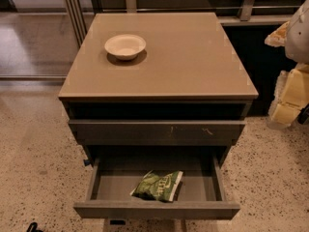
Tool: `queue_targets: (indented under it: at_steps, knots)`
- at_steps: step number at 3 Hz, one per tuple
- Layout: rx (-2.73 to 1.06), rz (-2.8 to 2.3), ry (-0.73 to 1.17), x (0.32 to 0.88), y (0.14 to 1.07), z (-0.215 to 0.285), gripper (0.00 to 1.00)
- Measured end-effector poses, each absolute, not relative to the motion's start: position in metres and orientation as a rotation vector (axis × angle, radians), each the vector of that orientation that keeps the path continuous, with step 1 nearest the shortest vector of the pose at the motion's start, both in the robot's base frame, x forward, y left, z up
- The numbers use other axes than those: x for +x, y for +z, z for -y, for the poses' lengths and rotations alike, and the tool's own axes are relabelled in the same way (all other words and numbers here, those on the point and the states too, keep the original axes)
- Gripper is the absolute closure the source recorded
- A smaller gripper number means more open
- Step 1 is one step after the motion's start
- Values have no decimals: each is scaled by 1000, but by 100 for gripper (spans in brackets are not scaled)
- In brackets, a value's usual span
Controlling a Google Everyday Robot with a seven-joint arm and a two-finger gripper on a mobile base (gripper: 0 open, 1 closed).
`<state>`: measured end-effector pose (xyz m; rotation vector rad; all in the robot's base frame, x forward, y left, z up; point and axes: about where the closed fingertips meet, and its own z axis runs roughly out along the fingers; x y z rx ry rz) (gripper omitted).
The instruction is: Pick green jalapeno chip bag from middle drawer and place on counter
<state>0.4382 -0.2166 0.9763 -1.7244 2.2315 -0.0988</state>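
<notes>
Middle drawer [157,210] pulled open, green jalapeno chip bag [158,185] inside.
The bag lies flat near the drawer's front wall; a cream bowl [125,46] sits on the tan bench [193,57]; the claw [291,98] hangs at the right edge.

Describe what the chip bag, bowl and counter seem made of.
Green jalapeno chip bag: thin plastic film, probably, crinkled and glossy. Bowl: matte cream, maybe paper or ceramic. Counter: smooth tan slab, faint sheen, perhaps laminate. Hand sits at the right edge.
</notes>
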Motion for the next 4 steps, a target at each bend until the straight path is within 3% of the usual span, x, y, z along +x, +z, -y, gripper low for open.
queue_targets:
  at_steps: [2,4]
  knots:
    - [-1680,-2219,-46,434,962,197,0]
    - [-1404,-2248,161,419,892,144,0]
